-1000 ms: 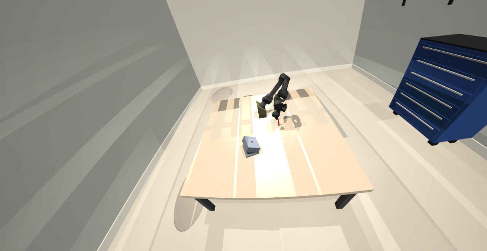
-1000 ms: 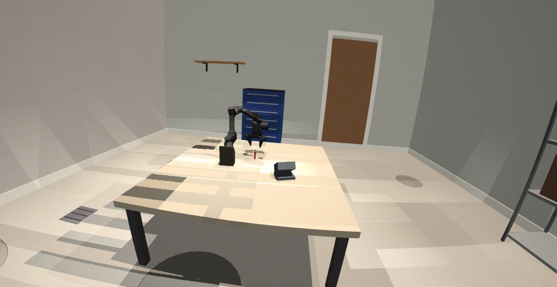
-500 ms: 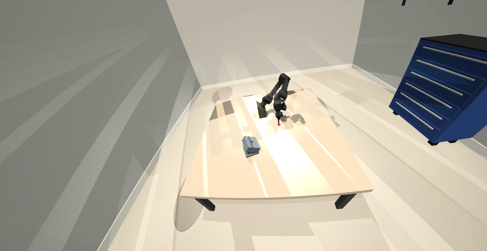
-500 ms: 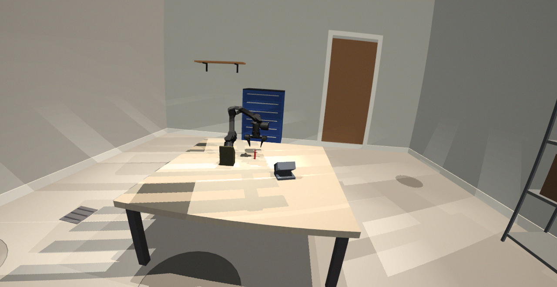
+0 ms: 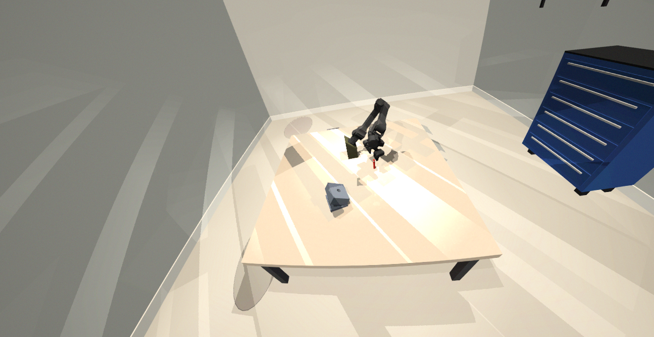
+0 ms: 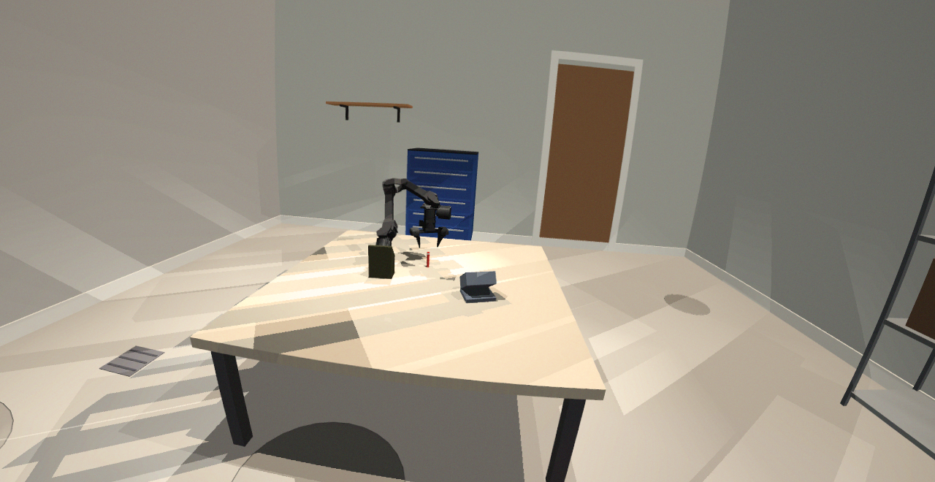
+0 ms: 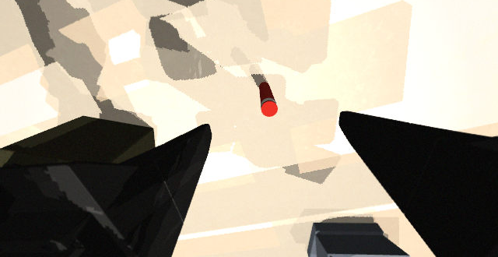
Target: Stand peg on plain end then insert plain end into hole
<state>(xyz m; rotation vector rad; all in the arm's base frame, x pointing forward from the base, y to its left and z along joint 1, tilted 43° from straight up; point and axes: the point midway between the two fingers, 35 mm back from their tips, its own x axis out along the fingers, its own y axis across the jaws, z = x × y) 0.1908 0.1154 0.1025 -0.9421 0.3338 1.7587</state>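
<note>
The red peg [image 5: 374,164] [image 6: 428,259] [image 7: 267,92] stands upright on the table [image 5: 366,243] [image 6: 457,355], with its banded end up; the pale band shows just below its top in the wrist view. My gripper [image 6: 429,246] [image 7: 272,124] is open and empty, pointing down above the peg. Its fingertips are higher than the peg's top, and the peg shows between them in the wrist view. The grey-blue sloped panel [image 5: 335,197] [image 6: 478,280] [image 7: 350,241] stands apart from the peg, with one dark hole [image 5: 339,190] in its face. The hole is hidden in the wrist view.
A dark olive block [image 5: 350,148] [image 6: 380,261] [image 7: 85,140] stands upright on the table close to the arm's base, to the left of the peg in the top and exterior views. A blue drawer cabinet [image 5: 589,120] [image 6: 442,171] stands on the floor beyond the table.
</note>
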